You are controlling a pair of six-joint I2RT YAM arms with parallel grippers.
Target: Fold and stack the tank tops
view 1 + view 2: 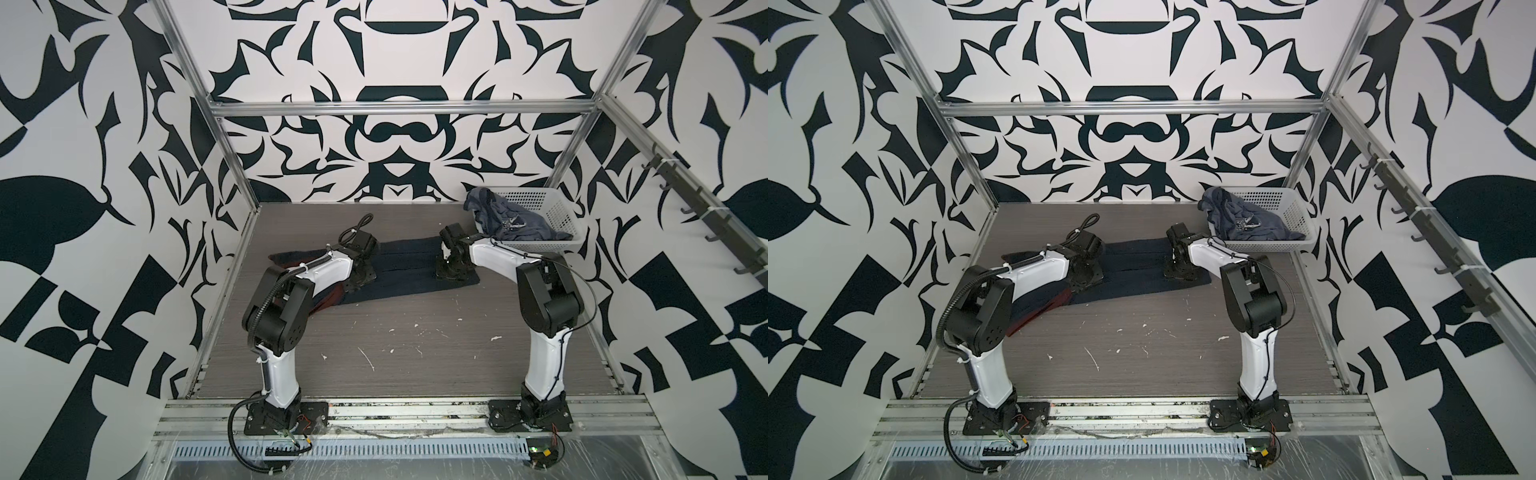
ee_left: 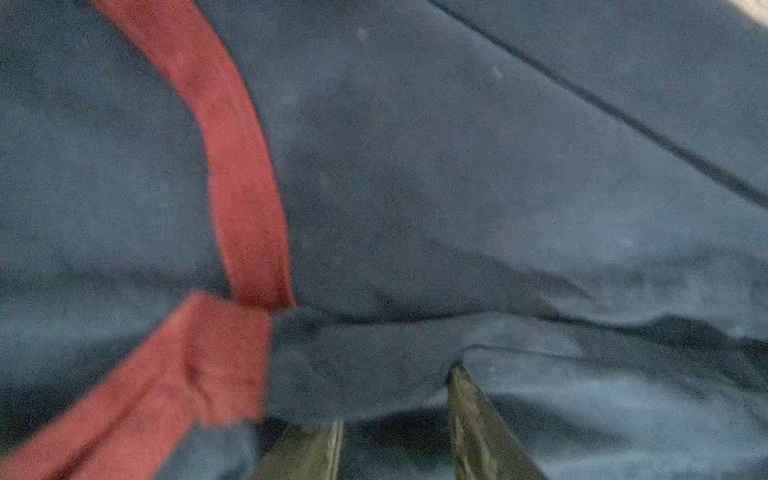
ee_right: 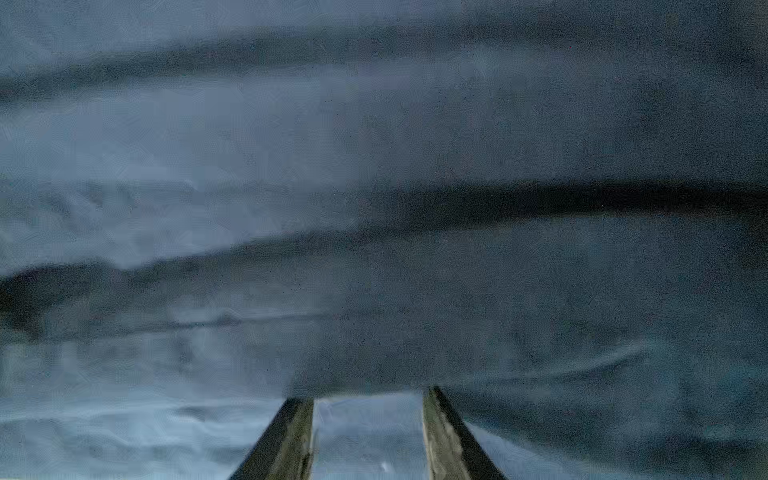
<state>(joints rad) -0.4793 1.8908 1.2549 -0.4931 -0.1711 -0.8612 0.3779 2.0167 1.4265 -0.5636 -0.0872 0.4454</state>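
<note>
I'm driving two matching arms, the left arm (image 1: 286,307) and the right arm (image 1: 544,299). Each has glossy white shells (image 1: 282,374) between chunky black joint housings (image 1: 552,309) and stands on a flat black base plate (image 1: 257,419). A ribbed black conduit (image 1: 272,289) runs along my left arm, fastened with white zip ties (image 1: 260,363). A thin black cable (image 1: 592,291) loops beside my right arm. The fingers (image 3: 286,440) are dark, flat, tapered bars.

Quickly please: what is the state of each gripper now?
Left gripper: jaws apart in navy tank top; grip cannot be told.
Right gripper: open, holding nothing.
</note>
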